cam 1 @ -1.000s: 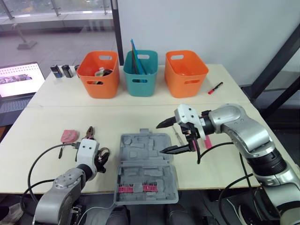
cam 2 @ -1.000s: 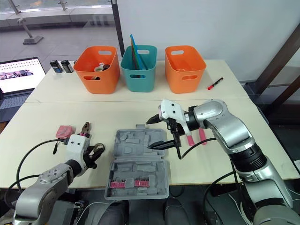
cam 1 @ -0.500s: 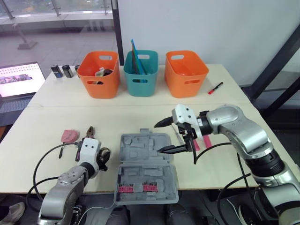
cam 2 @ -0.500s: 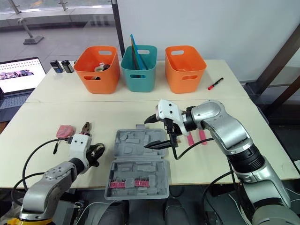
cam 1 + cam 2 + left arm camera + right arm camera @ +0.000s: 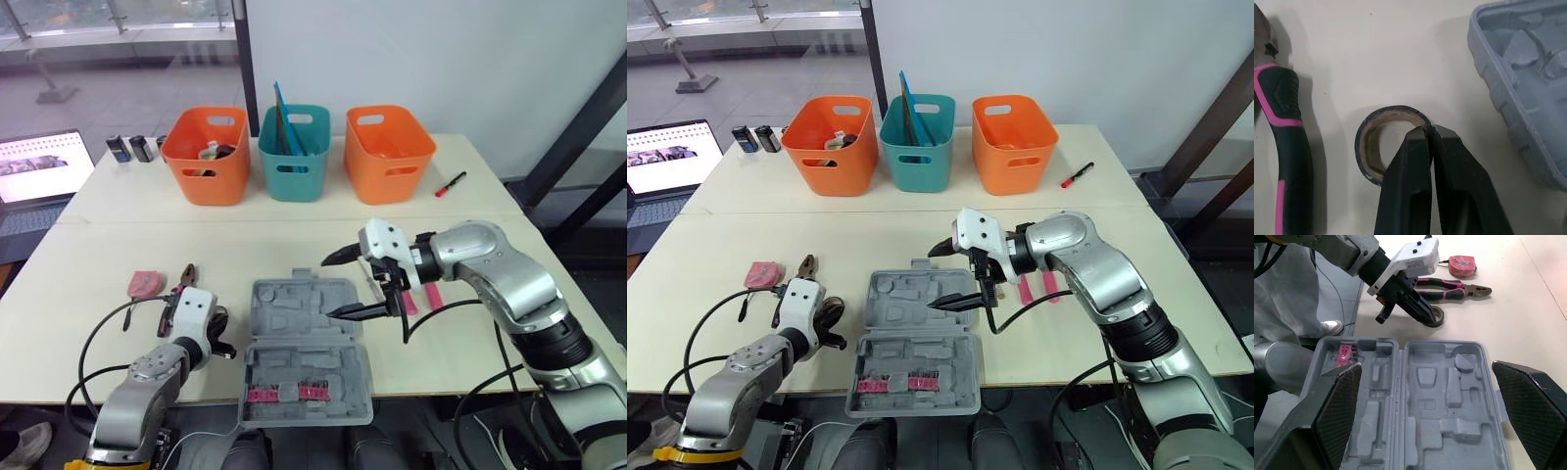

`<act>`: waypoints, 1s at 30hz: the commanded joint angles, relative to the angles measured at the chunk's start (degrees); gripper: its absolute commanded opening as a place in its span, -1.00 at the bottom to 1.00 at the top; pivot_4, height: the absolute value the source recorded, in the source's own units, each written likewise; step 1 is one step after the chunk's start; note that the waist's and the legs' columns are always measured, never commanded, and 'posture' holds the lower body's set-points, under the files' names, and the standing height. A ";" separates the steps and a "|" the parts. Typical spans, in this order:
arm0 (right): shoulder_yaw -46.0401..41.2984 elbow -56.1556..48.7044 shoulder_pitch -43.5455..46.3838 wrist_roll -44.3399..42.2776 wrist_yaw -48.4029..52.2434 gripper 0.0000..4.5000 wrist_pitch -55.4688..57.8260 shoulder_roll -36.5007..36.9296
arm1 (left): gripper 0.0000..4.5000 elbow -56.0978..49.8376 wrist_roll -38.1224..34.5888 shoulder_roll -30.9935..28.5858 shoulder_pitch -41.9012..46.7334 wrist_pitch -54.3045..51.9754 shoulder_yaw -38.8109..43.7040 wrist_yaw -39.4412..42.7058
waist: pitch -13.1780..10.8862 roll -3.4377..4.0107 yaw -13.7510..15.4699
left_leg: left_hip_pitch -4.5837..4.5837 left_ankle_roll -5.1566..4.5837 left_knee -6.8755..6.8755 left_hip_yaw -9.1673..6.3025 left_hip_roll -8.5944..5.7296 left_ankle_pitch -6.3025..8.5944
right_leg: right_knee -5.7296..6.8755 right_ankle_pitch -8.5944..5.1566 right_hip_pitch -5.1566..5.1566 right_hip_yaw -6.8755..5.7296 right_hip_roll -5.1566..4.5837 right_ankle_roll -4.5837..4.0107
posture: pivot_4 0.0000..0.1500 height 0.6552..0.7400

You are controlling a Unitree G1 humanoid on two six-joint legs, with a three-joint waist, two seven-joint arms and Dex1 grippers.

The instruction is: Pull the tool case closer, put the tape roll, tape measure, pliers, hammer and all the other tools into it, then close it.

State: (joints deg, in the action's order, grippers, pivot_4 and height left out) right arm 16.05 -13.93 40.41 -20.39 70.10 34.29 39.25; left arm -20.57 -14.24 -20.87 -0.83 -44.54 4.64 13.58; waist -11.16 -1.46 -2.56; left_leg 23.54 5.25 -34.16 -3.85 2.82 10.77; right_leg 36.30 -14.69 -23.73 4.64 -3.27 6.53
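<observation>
My left gripper (image 5: 1428,132) is down on the bench (image 5: 88,255) at the tape roll (image 5: 1391,110), a small black ring with a brown card core, lying flat just left of the tool case (image 5: 304,338). Its jaws are pinched almost together on the roll's wall, one finger (image 5: 1405,186) over the ring's hollow and the other outside it.

Beside the roll lie the pliers (image 5: 1283,122), with black grips edged in pink and dark metal noses. Just beyond them sits one rounded pink tape measure (image 5: 145,284).

The case is grey moulded plastic, lying open in two hinged halves, both full of shaped recesses. A row of pink bits (image 5: 284,394) sits in the half nearest me.

My right gripper (image 5: 328,289) hangs over the far half of the case with its jaws spread wide and nothing between them. That forearm partly hides two pink handles (image 5: 1048,284) lying on the bench right of the case, and I cannot tell which tools they belong to.

Along the back stand three smooth plastic bins: two orange bins (image 5: 206,157) (image 5: 388,152) with one teal bin (image 5: 294,155) between them. A blue strip sticks up out of the teal one. One red marker (image 5: 451,183) lies to the right of the bins, and an open laptop (image 5: 39,171) sits off the bench's left end.
</observation>
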 commanded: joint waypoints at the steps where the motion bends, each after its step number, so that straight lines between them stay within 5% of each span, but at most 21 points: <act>1: -0.02 -0.41 0.19 0.06 0.09 1.00 -1.17 -0.42 | -0.99 -5.35 -0.38 -2.51 0.21 -0.56 2.44 1.13 | 0.00 0.00 0.01 | 0.00 0.00 0.00 0.00 0.00 0.00 | 0.00 0.00 -0.01 0.00 0.00 0.00 | 1.00 0.92; 8: 0.62 0.03 0.53 0.25 -0.72 1.00 -1.44 -1.35 | -0.99 -8.75 -3.16 -9.36 7.09 -2.66 1.32 8.23 | 0.00 -0.01 0.18 | 0.00 0.01 -0.01 -0.04 0.00 0.00 | 0.00 0.00 0.03 -0.03 0.00 0.00 | 1.00 0.92; 14: 0.26 -1.48 -0.07 0.02 -3.35 1.00 0.02 -2.67 | -0.99 -2.99 -2.29 -18.31 14.63 -2.02 -10.62 21.32 | -0.01 0.02 0.02 | 0.00 0.01 0.05 -0.03 -0.01 0.00 | -0.06 -0.01 0.03 -0.02 0.00 0.01 | 1.00 0.92; 30: -2.38 -5.26 -3.30 -0.39 -7.21 1.00 3.46 1.14 | -0.99 13.84 3.03 -11.21 29.15 -4.43 -19.29 21.12 | -0.01 0.02 0.12 | 0.02 -0.02 0.00 -0.15 -0.01 -0.02 | 0.00 0.00 0.08 -0.05 0.06 0.10 | 1.00 0.92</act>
State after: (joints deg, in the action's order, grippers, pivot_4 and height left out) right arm 15.32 -17.89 36.77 -20.52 62.85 38.40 39.85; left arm -6.07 -11.73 -32.21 27.70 -48.66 -14.92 34.75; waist -11.18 -1.44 -2.43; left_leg 23.56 5.23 -34.15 -4.00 2.81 10.75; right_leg 36.30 -14.69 -23.65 4.59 -3.22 6.64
